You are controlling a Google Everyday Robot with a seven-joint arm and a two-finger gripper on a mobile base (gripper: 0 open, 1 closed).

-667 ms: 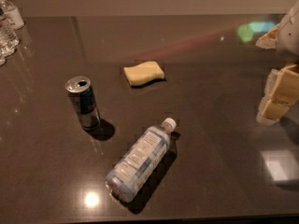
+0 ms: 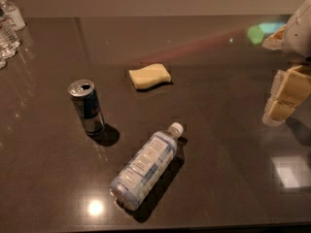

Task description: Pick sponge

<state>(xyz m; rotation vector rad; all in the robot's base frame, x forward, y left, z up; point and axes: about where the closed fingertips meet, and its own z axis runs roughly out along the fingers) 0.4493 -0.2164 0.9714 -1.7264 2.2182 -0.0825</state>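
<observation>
Sponge [image 2: 149,75] lies flat mid-table [image 2: 218,144], toward the far edge, touching nothing. Gripper [image 2: 279,111] hangs at the right edge, well apart from it; it is spread wide open. Can [image 2: 87,106] upright, bottle [image 2: 146,166] lying near the front edge.

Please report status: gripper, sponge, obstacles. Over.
Gripper at right edge, far from sponge. Sponge flat on table, untouched. Can, lying water bottle off the direct path.

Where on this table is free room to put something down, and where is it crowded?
The dark tabletop is bare between the pale yellow foam sponge and the cream claw at the right edge, and behind the sponge. Crowded: around the upright silver can and lying clear plastic bottle.
</observation>
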